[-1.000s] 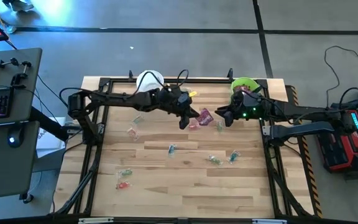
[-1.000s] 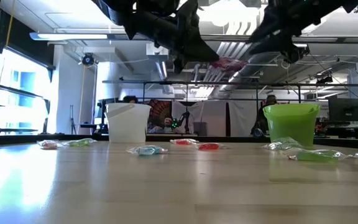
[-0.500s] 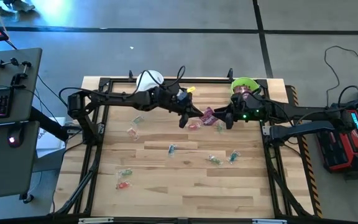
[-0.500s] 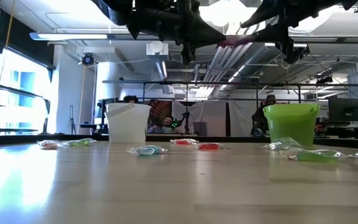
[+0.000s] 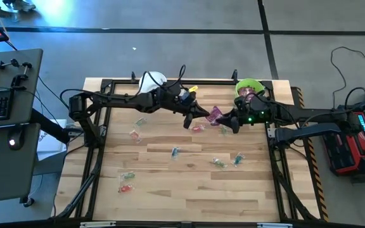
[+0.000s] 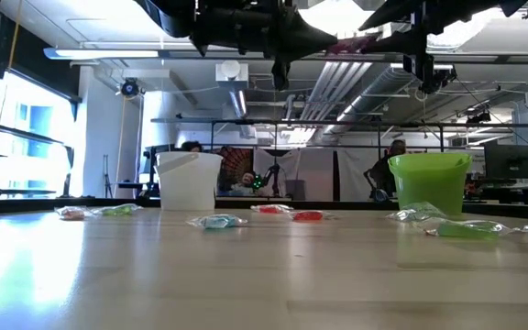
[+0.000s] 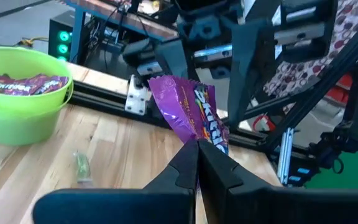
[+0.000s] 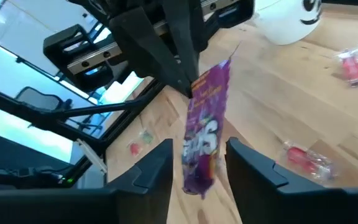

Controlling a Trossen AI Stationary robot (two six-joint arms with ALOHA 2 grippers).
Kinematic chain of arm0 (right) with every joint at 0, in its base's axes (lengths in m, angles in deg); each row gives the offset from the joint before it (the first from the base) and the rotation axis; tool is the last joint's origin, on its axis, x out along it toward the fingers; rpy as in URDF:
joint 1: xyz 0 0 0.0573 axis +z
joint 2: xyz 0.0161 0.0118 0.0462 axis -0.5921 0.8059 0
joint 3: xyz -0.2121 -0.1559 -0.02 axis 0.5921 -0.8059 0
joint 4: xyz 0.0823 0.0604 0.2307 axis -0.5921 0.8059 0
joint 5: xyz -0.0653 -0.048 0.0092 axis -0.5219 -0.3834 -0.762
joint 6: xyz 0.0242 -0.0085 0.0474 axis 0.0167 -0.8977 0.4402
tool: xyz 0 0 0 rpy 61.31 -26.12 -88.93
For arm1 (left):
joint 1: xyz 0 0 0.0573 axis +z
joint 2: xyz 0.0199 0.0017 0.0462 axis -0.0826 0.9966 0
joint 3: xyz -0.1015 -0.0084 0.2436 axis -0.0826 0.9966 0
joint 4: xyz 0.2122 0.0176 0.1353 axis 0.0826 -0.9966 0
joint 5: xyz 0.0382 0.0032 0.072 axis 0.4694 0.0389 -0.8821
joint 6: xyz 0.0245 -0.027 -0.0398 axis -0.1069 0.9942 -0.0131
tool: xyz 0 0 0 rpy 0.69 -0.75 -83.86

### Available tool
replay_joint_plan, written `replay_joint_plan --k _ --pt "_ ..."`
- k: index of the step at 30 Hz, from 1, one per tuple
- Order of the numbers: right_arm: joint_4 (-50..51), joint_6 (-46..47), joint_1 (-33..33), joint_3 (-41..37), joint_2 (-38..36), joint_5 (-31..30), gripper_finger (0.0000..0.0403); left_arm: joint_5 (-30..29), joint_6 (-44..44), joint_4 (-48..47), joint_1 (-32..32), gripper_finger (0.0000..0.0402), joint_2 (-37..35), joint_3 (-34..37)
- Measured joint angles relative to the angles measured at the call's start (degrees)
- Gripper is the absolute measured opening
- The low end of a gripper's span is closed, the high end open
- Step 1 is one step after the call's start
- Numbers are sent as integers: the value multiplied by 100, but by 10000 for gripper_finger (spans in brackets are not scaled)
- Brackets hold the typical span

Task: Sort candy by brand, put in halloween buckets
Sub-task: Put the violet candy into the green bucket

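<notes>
My left gripper (image 5: 206, 116) is shut on a magenta-purple candy packet (image 5: 215, 115), high above the table's far middle. My right gripper (image 8: 199, 171) faces it from the right. It is open, with one finger on each side of the packet's free end (image 8: 197, 163); I cannot tell whether they touch it. The lime green bucket (image 5: 249, 85) stands at the far right with purple packets (image 7: 23, 83) inside. At the far left stands the white bucket (image 5: 151, 80). Several small clear-wrapped candies (image 5: 219, 163) lie on the table. My left gripper pinches one narrow end of the packet (image 7: 199, 138) between its two fingertips (image 7: 185, 163). The fingers come nearly level from the table's left. The packet sticks out beyond the tips toward my right gripper, tilted up and lifted clear of the table.
Loose candies lie at the near left (image 5: 127, 180), left (image 5: 134, 133), middle (image 5: 175, 152) and under the two grippers (image 5: 197, 128). A black frame (image 5: 170, 81) runs along the table's edges. The wooden top (image 5: 189, 196) is bare toward the near edge.
My left gripper has tipped upward, swinging the packet up and toward my right gripper. The packet hung lower before; now it stands higher, between the right gripper's fingers. My right gripper has tipped slightly toward it.
</notes>
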Motion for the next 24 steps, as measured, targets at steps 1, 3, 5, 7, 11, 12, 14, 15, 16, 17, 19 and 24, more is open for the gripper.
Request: replay_joint_plan --k 1,3,5,7,11,12,14,15,16,17,19,24 --pt "-53 12 0 0 18 6 123 1 43 68 0 0 0 0" --pt "-124 16 0 0 54 28 102 1 69 146 0 0 0 0" --pt "-276 -4 0 0 114 28 72 1 83 167 0 0 0 0" --pt "-381 -85 0 0 175 42 37 1 118 157 0 0 0 0" --pt "-611 -248 0 0 268 72 14 0 141 143 2 1 0 0" --pt "-636 -257 0 0 282 93 18 1 183 142 0 2 0 0" --pt "-640 -260 0 0 286 101 21 3 260 141 0 9 0 0" --pt "-644 -260 0 0 284 105 20 1 265 144 0 14 0 0" --pt "-642 -260 0 0 282 105 17 1 265 144 0 19 0 0" --pt "-642 -271 0 0 282 107 13 1 267 152 0 26 0 0" --pt "-629 -309 0 10 283 107 7 1 267 159 0 42 0 0" --pt "-548 -415 -2 146 282 105 7 2 119 31 22 86 -170 2"
